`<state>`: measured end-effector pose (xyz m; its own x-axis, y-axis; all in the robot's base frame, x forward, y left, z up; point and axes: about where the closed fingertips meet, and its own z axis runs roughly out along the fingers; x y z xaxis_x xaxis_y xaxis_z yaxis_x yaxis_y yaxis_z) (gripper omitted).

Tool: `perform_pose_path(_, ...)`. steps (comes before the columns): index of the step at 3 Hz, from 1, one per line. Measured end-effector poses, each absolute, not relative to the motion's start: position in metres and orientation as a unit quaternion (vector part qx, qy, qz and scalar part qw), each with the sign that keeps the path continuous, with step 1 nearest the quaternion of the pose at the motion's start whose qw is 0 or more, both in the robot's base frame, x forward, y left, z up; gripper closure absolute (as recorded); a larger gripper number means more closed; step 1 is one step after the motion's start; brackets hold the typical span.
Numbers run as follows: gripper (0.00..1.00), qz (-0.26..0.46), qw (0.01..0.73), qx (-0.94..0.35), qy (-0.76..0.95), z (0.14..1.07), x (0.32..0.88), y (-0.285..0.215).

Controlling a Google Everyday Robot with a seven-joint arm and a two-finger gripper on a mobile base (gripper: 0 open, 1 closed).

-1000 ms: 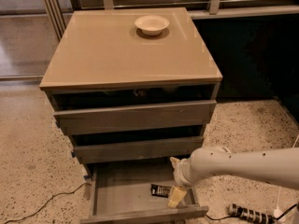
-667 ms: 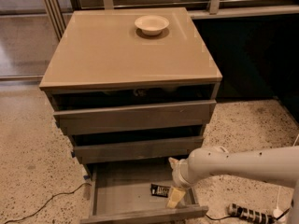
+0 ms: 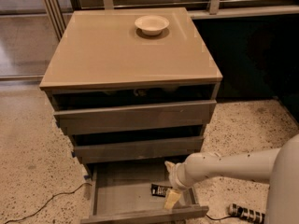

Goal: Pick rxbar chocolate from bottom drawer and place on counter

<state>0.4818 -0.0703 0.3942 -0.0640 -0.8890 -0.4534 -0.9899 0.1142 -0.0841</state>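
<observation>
1. Your pincer (image 3: pixel 169 182) sits low over the right side of the open bottom drawer (image 3: pixel 120 192), at the end of the white arm (image 3: pixel 233 164) that reaches in from the right.
2. Its two pale fingers are spread. One tip points toward the back of the drawer and the other, yellowish tip (image 3: pixel 172 199) hangs down near the drawer's front right corner. You are pinching nothing.
3. The rxbar chocolate (image 3: pixel 160 190) lies flat on the drawer floor on its right side. It is just left of the lower finger and looks to be touching it or nearly so. I cannot tell you which.
4. The bottom drawer is pulled well out. The middle drawer (image 3: pixel 138 148) and top drawer (image 3: pixel 135 117) above it each stand slightly ajar, showing dark gaps.
5. The tan tabletop (image 3: pixel 121 55) carries a white bowl (image 3: pixel 152 24) near its back edge, well apart from the bar.
6. On the speckled floor, a thin cable (image 3: pixel 44 203) trails left of the cabinet, and a dark banded object (image 3: pixel 245 213) lies at the lower right.
</observation>
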Motion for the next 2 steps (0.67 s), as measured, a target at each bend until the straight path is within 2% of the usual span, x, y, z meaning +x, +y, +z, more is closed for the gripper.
perform_pose_path(2,0.00,0.150,0.204,-0.650,0.716,0.332,0.491,-0.057)
